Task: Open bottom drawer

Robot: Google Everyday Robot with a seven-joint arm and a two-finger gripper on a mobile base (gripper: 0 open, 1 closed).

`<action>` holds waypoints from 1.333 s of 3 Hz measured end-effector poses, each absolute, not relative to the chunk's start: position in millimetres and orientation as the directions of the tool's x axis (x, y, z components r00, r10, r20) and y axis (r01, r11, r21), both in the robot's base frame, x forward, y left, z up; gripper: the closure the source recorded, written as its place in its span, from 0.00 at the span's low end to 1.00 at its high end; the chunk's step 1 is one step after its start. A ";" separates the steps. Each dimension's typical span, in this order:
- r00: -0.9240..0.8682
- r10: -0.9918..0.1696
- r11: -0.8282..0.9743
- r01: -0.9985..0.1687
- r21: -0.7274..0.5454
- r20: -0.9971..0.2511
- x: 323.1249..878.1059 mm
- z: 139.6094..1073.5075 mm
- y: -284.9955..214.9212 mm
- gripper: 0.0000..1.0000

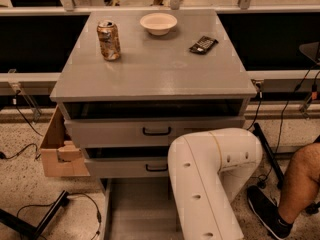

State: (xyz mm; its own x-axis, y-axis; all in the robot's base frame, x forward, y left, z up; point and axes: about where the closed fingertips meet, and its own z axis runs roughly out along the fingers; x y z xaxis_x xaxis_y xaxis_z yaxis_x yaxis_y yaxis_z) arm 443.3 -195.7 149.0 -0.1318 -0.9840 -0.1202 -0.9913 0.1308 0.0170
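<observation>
The bottom drawer (136, 210) sits pulled out below the 2 upper drawer fronts (115, 133), grey tray exposed, so the task is probably nearly done. The gripper is hidden behind the white arm (210, 174); I cannot tell its grip.

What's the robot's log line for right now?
bottom drawer: pulled out, grey tray showing | gripper: not in view | white arm: low right foreground

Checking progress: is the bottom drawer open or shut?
Open: the bottom drawer shows its grey tray out beneath the upper fronts. The gripper is out of view, beyond the white arm.
</observation>
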 end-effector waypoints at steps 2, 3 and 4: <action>-0.113 -0.987 0.115 -0.993 -0.016 -0.117 460.0 176.5 -201.3 0.94; -0.124 -0.985 0.130 -0.991 -0.044 -0.119 469.6 225.5 -214.8 1.00; -0.141 -0.980 0.152 -0.986 -0.074 -0.143 464.5 288.5 -234.7 1.00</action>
State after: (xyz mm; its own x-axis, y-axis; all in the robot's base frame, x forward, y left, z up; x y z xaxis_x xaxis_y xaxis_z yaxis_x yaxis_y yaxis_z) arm 464.5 -234.7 288.5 -0.1409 -0.9796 -0.1431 -0.9856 0.1525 -0.0736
